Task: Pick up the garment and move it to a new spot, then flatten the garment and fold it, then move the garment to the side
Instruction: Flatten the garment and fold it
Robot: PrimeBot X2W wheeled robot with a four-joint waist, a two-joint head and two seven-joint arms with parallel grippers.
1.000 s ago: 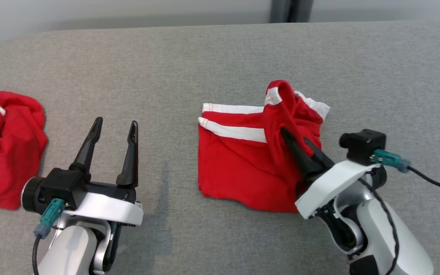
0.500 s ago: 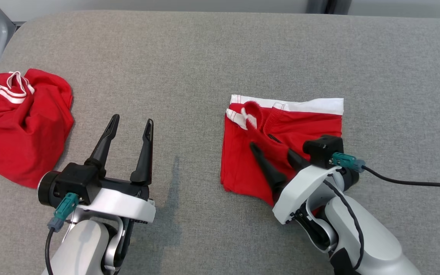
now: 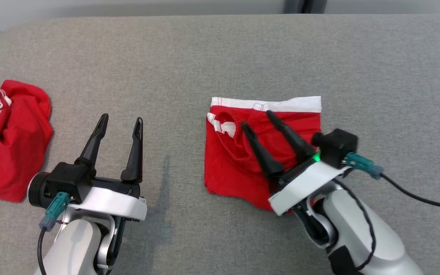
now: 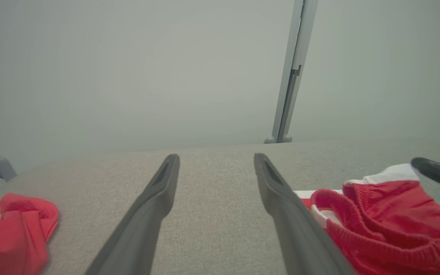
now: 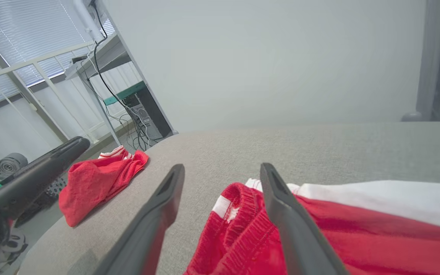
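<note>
My right tool (image 3: 257, 119) is spread over the red shorts (image 3: 235, 168), and my left tool (image 3: 122, 117) is spread too. My right wrist camera sees window blinds (image 5: 6, 23) far off.

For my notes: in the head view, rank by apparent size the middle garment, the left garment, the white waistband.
1. middle garment
2. left garment, though the picture edge cuts it, so unsure
3. white waistband, clearly smallest
</note>
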